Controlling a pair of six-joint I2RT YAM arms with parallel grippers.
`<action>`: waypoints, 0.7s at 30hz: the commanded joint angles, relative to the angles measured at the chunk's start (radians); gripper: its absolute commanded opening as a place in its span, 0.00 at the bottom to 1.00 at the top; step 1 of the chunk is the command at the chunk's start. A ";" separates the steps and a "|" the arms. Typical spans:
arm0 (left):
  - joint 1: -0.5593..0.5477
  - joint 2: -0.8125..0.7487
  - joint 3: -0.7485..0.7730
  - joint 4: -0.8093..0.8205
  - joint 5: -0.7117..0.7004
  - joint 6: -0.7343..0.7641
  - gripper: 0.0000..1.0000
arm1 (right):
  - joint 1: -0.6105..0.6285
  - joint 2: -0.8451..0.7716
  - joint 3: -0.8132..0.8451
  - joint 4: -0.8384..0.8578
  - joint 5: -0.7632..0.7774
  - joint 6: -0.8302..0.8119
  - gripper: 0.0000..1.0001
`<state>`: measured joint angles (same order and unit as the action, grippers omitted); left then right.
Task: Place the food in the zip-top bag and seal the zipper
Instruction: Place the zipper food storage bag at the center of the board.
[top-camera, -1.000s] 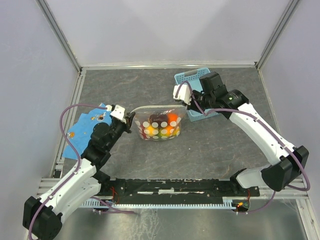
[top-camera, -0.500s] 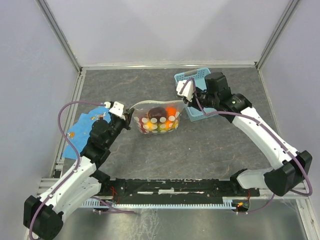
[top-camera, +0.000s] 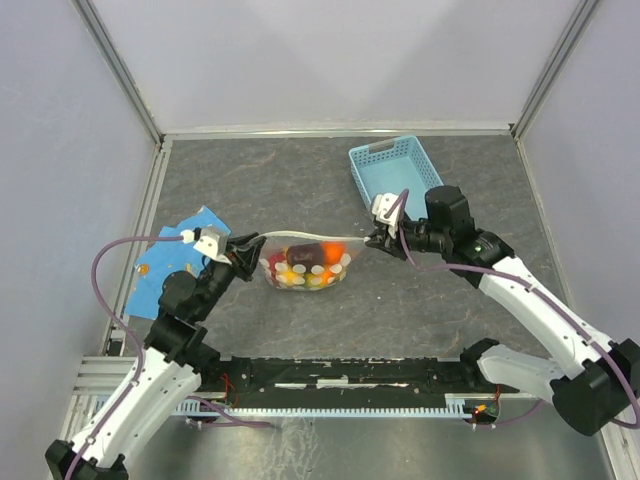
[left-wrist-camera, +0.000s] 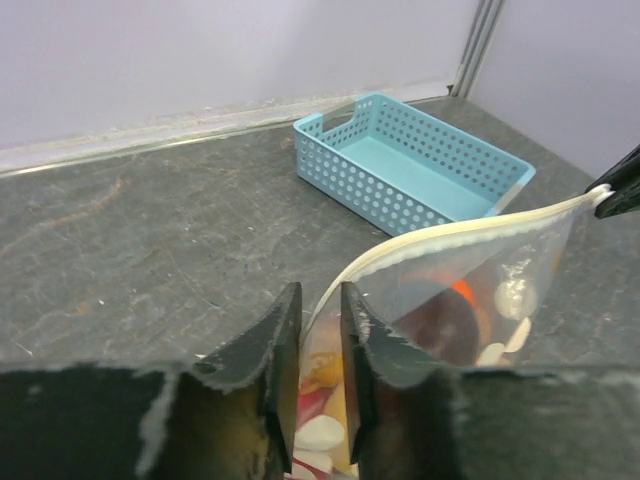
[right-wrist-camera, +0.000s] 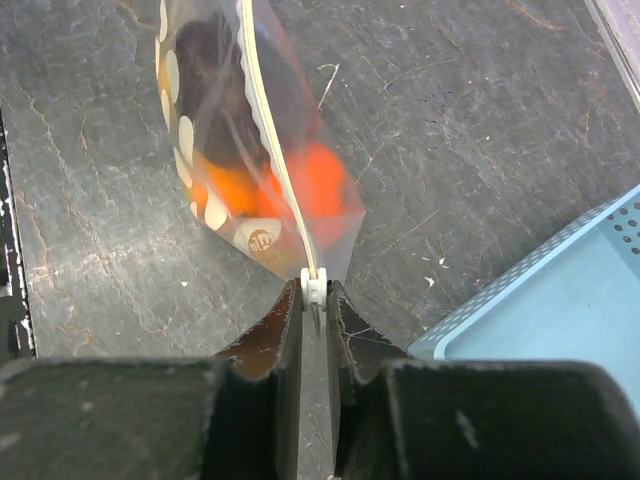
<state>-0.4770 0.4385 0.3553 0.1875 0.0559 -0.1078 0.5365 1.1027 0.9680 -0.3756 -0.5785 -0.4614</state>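
Both arms have drawn back from the basket (top-camera: 395, 170) over the last second, carrying the zip-top bag (top-camera: 305, 262) with them. It now sits stretched between them, apart from the basket on its near-left side.

The left gripper (top-camera: 243, 255) has its fingers closed to a sliver on the bag's end farthest from the basket. The right gripper (top-camera: 372, 238) has its fingers pinched tight on the white end of the zipper (top-camera: 310, 238), just near the basket's front corner.

The film looks thin, limp and slick, and the food (top-camera: 308, 265) makes it belly downward. I judge the stiffer zipper strip the only sound place to grip.

Whether the strip is pressed shut along its whole run cannot be told. Nor is it clear whether the bag's underside touches the surface (top-camera: 450, 330). The food shows only as red, orange, yellow and dark blurs behind the spots.
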 joint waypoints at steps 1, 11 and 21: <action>0.004 -0.100 -0.011 -0.080 -0.012 -0.140 0.34 | 0.001 -0.070 -0.044 0.085 -0.030 0.097 0.25; 0.004 -0.269 0.209 -0.397 -0.221 -0.125 0.77 | 0.001 -0.312 -0.073 0.044 0.326 0.277 0.85; 0.004 -0.404 0.369 -0.665 -0.523 -0.287 1.00 | 0.001 -0.610 -0.168 -0.068 1.026 0.535 0.99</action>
<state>-0.4770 0.0799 0.6964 -0.3534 -0.3359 -0.3061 0.5365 0.5812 0.8261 -0.3809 0.0448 -0.0803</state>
